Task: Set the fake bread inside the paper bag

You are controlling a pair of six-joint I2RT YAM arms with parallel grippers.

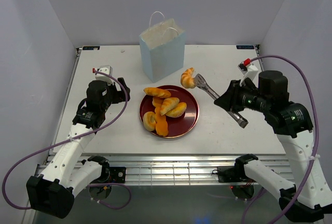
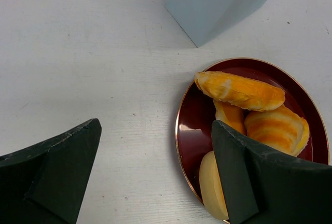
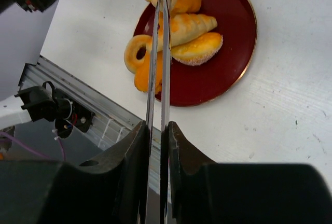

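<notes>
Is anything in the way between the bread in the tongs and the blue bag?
No, nothing visible. The croissant pinched in the tongs is just right of the paper bag, whose top is open.

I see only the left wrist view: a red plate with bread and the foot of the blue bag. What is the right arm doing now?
Observer: The right gripper is shut on metal tongs.
Operator: Do the tongs hold a bread?
Observer: Yes, a croissant is pinched in their tips. In the top view it sits just past the far rim of the plate, near the right corner of the paper bag.
Operator: Is the bag ready to receive it?
Observer: It stands upright with its mouth open to the top.
</notes>
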